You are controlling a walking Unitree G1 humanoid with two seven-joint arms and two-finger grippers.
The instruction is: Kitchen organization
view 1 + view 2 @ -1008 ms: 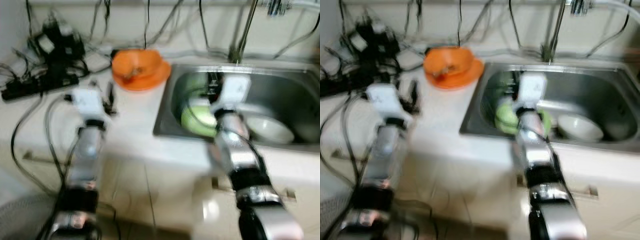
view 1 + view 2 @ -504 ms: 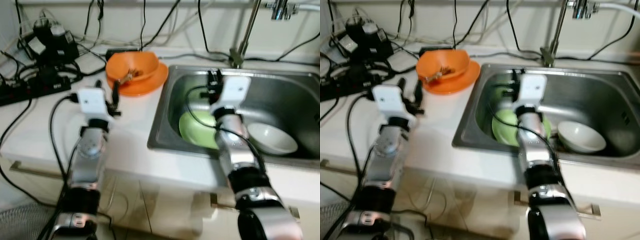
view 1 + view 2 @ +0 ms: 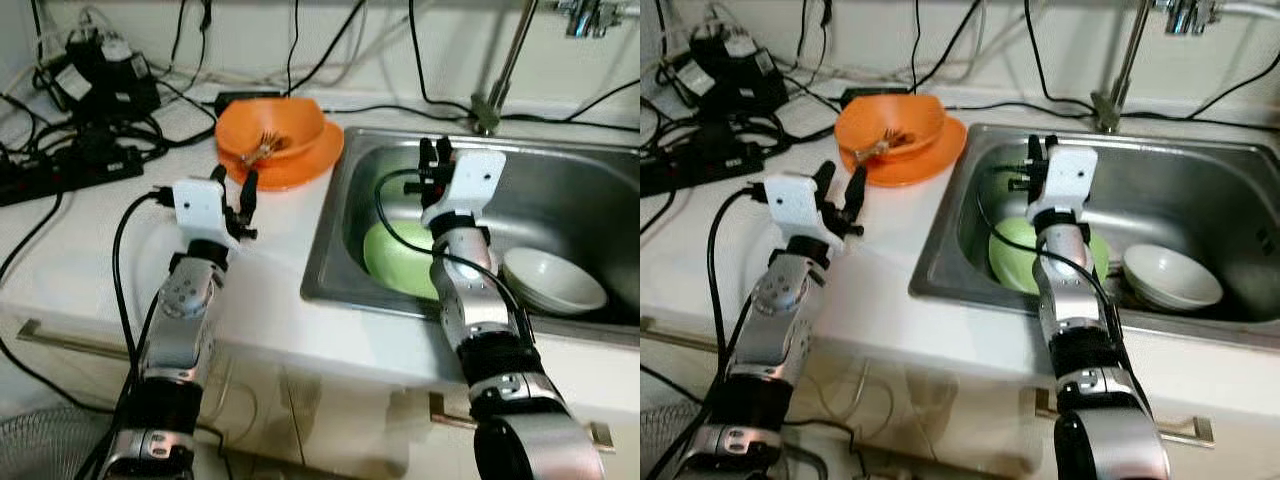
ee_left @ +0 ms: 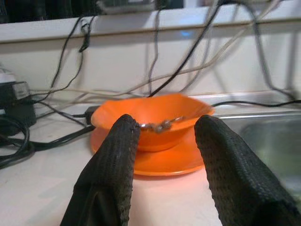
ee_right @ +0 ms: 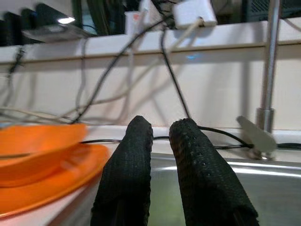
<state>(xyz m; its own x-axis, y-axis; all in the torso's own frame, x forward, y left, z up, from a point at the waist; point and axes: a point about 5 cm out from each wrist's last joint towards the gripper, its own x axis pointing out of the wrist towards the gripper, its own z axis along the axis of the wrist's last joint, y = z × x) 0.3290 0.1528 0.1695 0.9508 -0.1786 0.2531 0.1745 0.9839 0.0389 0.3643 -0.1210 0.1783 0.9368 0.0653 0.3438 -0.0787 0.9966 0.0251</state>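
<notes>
An orange bowl with a metal utensil in it stands on an orange plate on the white counter, left of the sink. My left gripper hovers open just in front of it, nothing between its fingers. In the sink lie a green plate and a white bowl. My right gripper is raised over the sink's left part, above the green plate, slightly open and holding nothing; its fingers point toward the back wall.
The steel sink is set into the counter, with a faucet at its back rim. A black power strip, chargers and several cables crowd the counter's back left. Cabinet fronts lie below the counter edge.
The view has shifted slightly and sharpened from blur. Both arms keep much the same pose relative to the bowl and sink.
</notes>
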